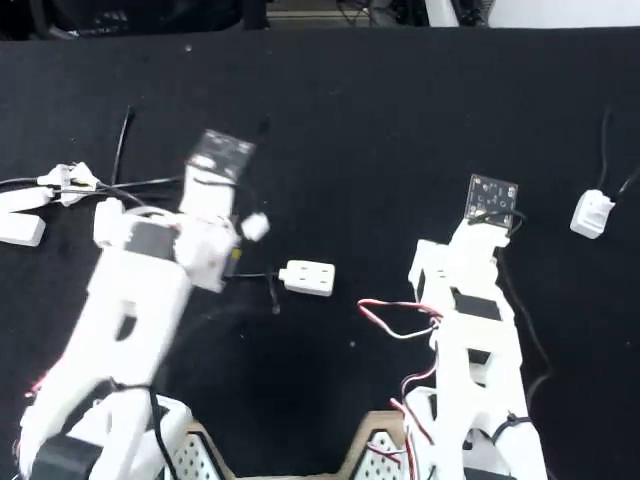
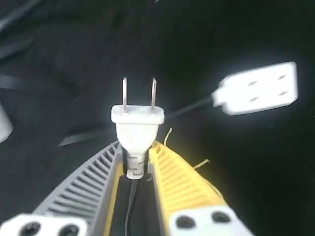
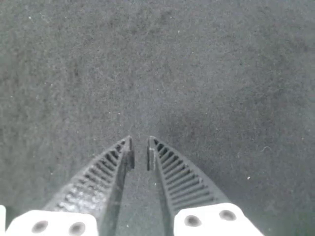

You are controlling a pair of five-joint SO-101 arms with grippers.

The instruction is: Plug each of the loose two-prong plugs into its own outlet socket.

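Plug (image 2: 137, 127) in left gripper (image 2: 137, 148)

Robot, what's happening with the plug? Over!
Left gripper shut on plug, prongs forward. Outlet socket ahead, plug not in yet. Right gripper empty, nearly shut. Nothing seen blocking.

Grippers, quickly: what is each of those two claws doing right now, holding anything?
Left gripper: closed, holding a white two-prong plug by its body, prongs pointing outward.
Right gripper: closed almost fully, holding nothing.
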